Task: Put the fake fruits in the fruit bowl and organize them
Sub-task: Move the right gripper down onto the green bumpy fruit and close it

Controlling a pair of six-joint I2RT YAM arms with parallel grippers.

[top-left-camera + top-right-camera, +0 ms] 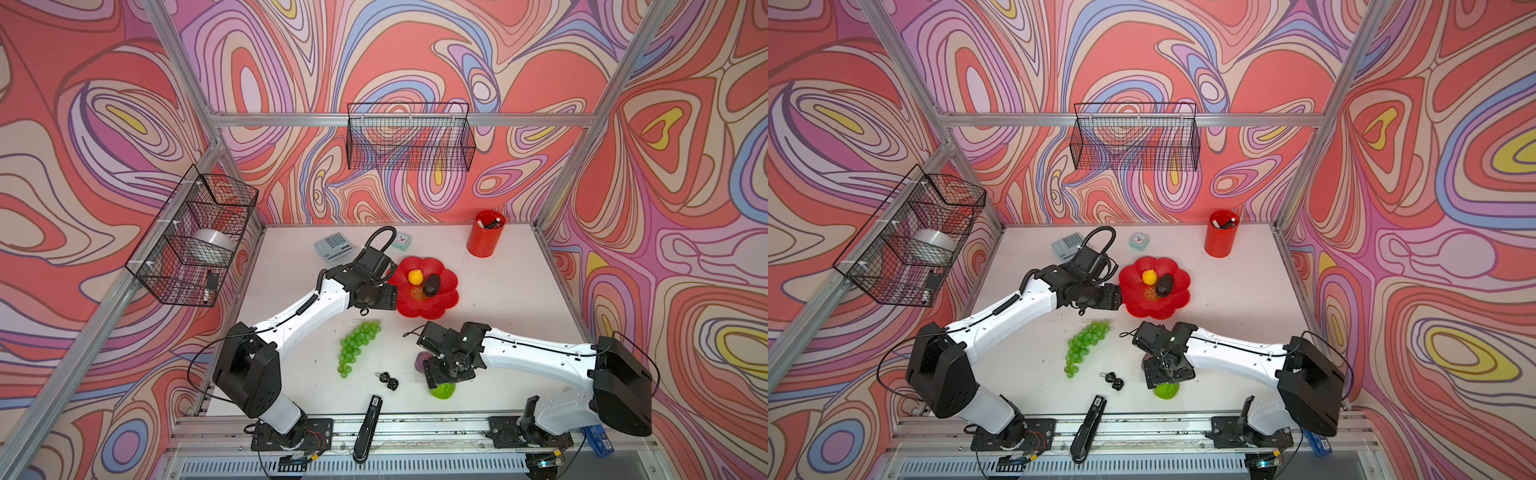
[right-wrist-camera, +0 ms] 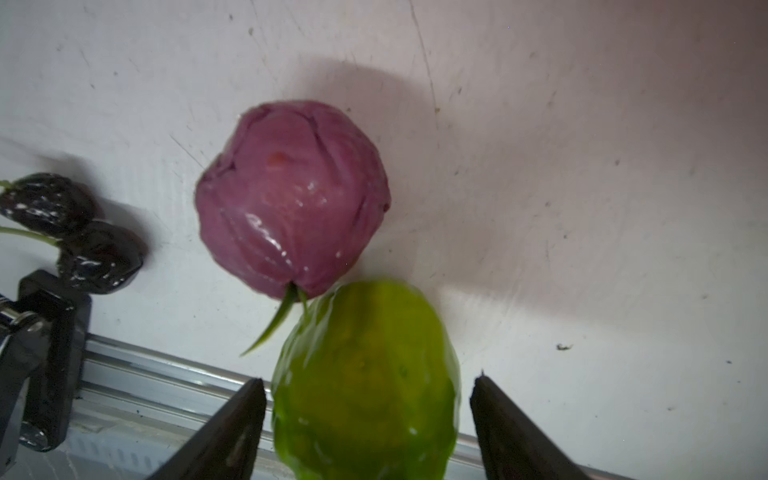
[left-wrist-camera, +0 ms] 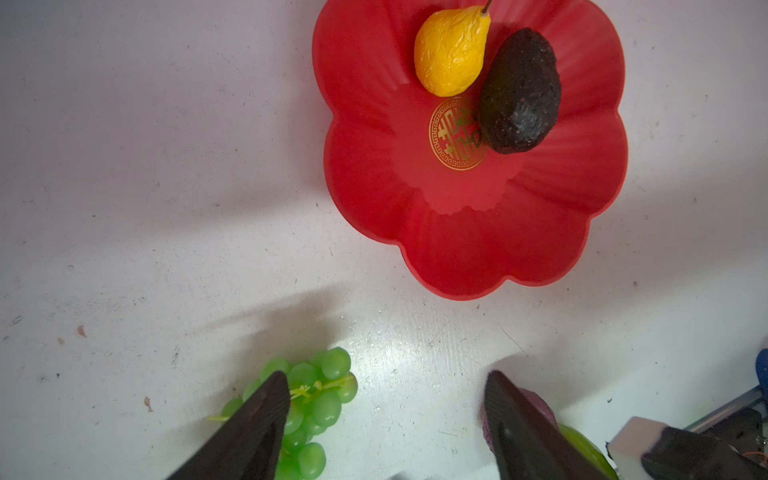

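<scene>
Left claw (image 3: 385, 376) agape, empty; right claw (image 2: 368, 379) agape astride green fruit (image 2: 365, 349)

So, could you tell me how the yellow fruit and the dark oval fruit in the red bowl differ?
The yellow fruit is bright, wrinkled and pear-shaped with a thin stem; the dark oval fruit is blackish and speckled. The dark oval fruit looks larger than the yellow fruit and covers part of the gold emblem, which the yellow fruit only borders. Both lie in the red bowl.
</scene>
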